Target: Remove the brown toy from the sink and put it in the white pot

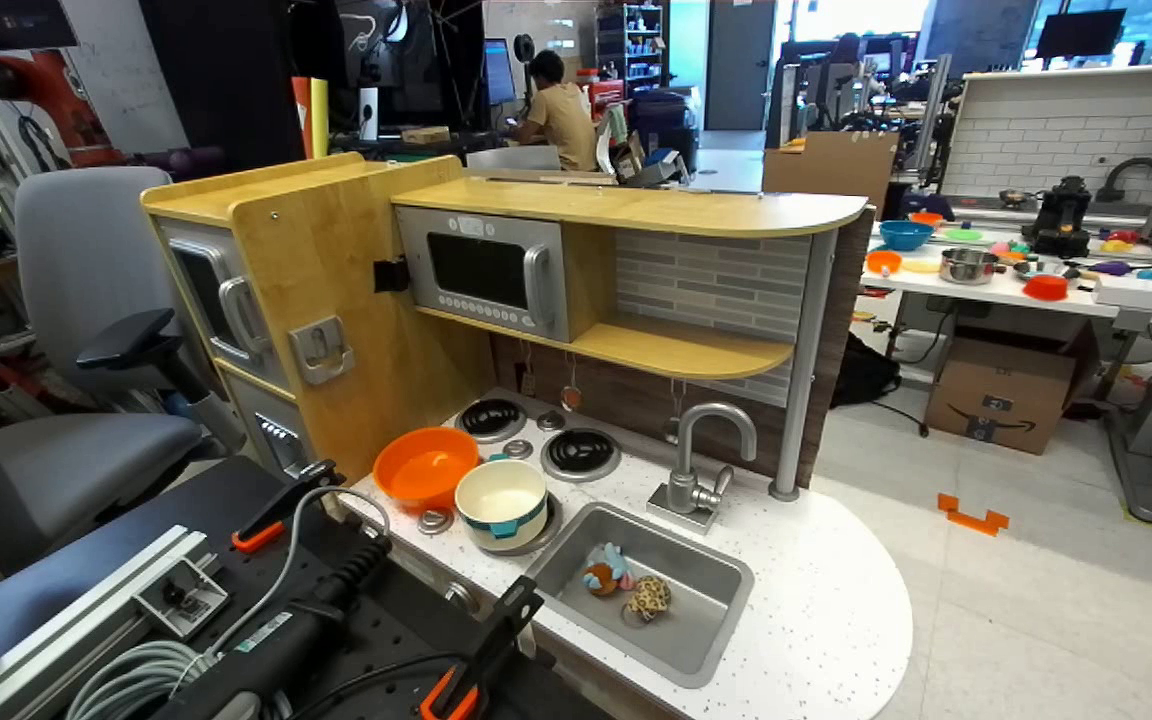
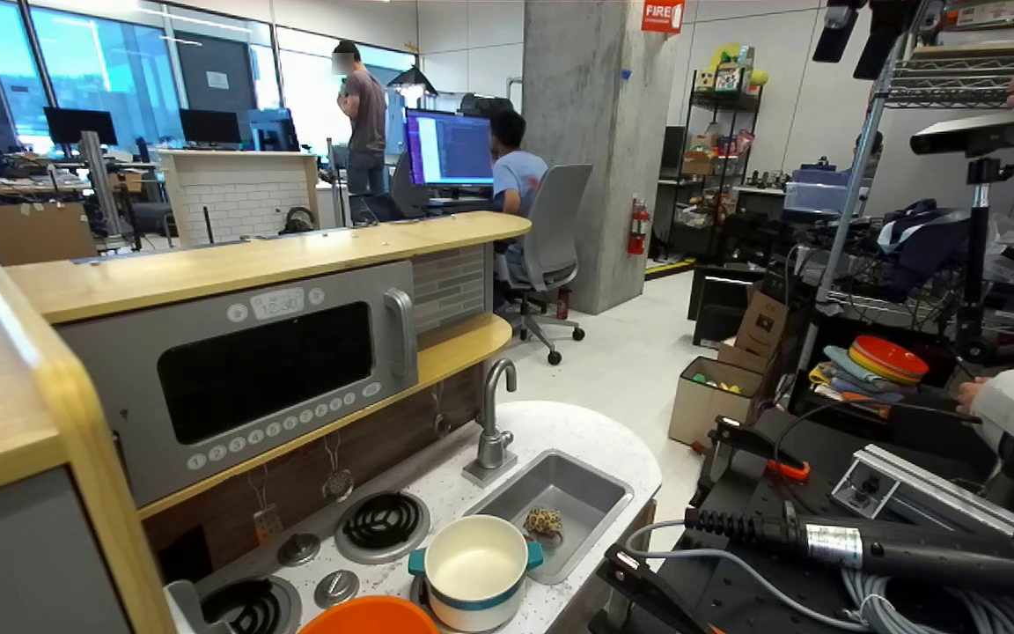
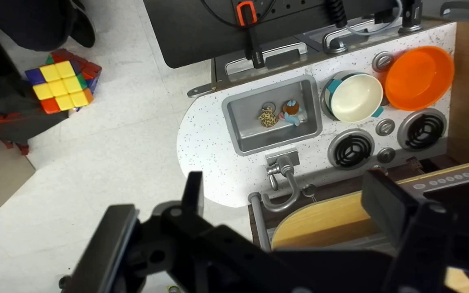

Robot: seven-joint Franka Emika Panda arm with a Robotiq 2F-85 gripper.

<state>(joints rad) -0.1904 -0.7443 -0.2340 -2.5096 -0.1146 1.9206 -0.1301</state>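
In the wrist view, the gripper (image 3: 285, 191) was shown with its fingers (image 3: 387, 201) spread well apart. The brown toy (image 1: 649, 597), tan with dark spots, was seated on the floor of the sink (image 1: 704, 625) and could be seen there in both exterior views. Just beside it in the sink, a blue-and-brown toy (image 3: 293, 112) was placed; whether the two were touching could not be told. The white pot (image 2: 476, 563), banded in teal and fitted with teal handles, was set upright on a burner (image 1: 553, 522) near one end of the sink. The orange bowl (image 1: 426, 470) was placed just beside the pot, on the side away from the sink. The curved grey faucet (image 1: 685, 458) was mounted just beside one long edge of the sink. The sink was let into the white speckled bench (image 1: 826, 580), by which the pot and bowl were also carried.
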